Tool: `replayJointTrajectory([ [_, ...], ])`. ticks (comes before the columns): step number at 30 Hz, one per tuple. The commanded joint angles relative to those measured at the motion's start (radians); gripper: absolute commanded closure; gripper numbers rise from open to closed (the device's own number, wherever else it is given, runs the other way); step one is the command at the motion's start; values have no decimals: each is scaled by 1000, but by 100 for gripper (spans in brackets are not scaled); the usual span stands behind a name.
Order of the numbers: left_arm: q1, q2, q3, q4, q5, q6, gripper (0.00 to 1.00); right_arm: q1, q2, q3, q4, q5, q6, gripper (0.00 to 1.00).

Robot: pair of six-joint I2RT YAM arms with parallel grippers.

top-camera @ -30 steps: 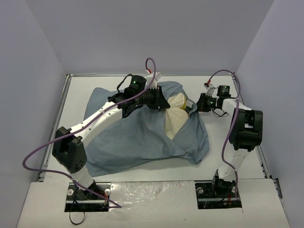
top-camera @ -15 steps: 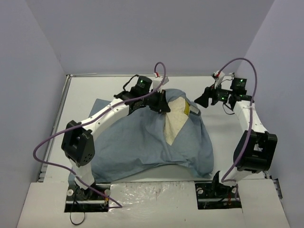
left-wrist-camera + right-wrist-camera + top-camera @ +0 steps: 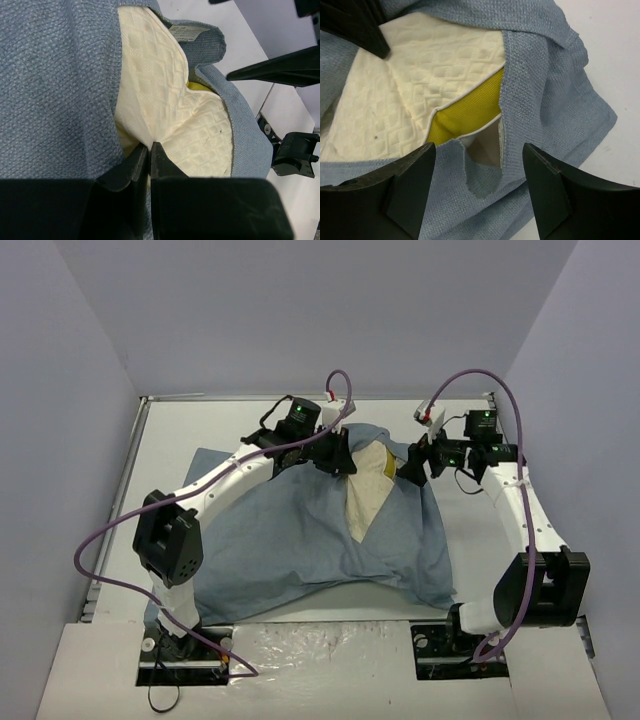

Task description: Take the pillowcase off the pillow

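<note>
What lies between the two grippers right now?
In the top view, the exposed cream pillow with its yellow edge band fills the stretch between left gripper and right gripper, framed by the pillowcase opening.

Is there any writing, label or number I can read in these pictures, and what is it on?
None can be read.
The small tag at the pillow edge: any print is too blurred to read.
No other words, numbers or signs show.

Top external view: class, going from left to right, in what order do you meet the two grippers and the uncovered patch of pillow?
left gripper → pillow → right gripper
</note>
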State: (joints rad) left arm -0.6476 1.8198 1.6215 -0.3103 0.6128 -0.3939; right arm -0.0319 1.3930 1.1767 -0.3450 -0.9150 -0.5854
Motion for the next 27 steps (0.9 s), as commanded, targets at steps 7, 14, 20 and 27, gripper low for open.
replayJointTrajectory([
  [7,-40,-79,51,59,45,1,98,116,80,46,98,342,56,51],
  [14,-99,-93,77,37,51,36,98,170,175,98,113,399,99,91],
  [20,-132,-90,94,-1,103,98,98,164,164,118,259,522,237,100],
  [27,-150,-100,112,26,153,125,98,150,311,169,288,481,357,100],
])
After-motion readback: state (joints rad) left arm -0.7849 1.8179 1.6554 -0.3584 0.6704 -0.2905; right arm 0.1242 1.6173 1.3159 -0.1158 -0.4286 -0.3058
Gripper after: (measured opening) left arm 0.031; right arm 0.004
